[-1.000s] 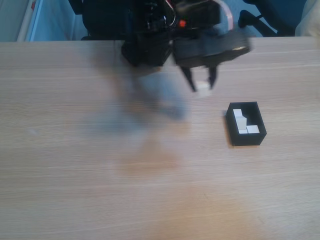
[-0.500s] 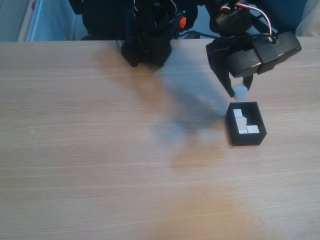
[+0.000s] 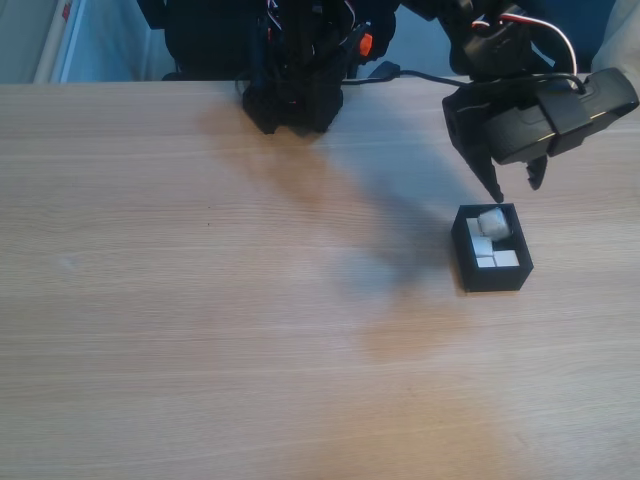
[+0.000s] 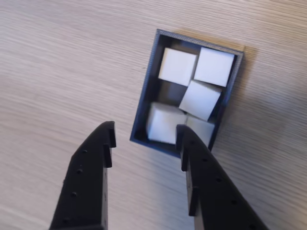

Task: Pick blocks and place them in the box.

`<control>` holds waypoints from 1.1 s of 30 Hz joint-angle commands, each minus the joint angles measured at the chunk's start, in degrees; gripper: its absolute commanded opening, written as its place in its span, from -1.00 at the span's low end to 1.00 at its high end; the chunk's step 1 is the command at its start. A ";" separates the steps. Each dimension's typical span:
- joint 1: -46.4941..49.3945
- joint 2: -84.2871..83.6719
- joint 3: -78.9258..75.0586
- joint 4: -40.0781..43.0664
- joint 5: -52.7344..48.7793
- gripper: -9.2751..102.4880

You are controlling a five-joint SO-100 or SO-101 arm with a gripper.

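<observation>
I read no brand, label or lettering on anything in either view. The table (image 3: 200, 330) is pale wood grain, and it carries the box (image 3: 492, 278), which in the fixed view sits toward 3 o'clock of the frame. The arm base (image 3: 295, 70) stands at 12 o'clock. The box is black, rectangular, thin-walled and open on top; in the wrist view (image 4: 149, 81) it lies just past the fingertips, toward 1 o'clock. My gripper (image 3: 512, 188) hangs just above the box's far end, its fingers (image 4: 98, 163) spread apart with nothing between them. The blocks (image 4: 177, 66) are plain white cubes, all alike. I count five inside the box in the wrist view: two side by side at the far end, one tilted in the middle, two at the near end, one of these blurred.
</observation>
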 commanded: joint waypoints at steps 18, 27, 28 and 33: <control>27.16 58.89 50.98 11.16 -27.42 -0.83; 34.10 87.63 68.73 25.58 -32.61 -0.83; 34.63 89.21 69.87 27.25 -32.87 -0.83; 35.60 89.74 74.53 28.74 -31.03 -0.83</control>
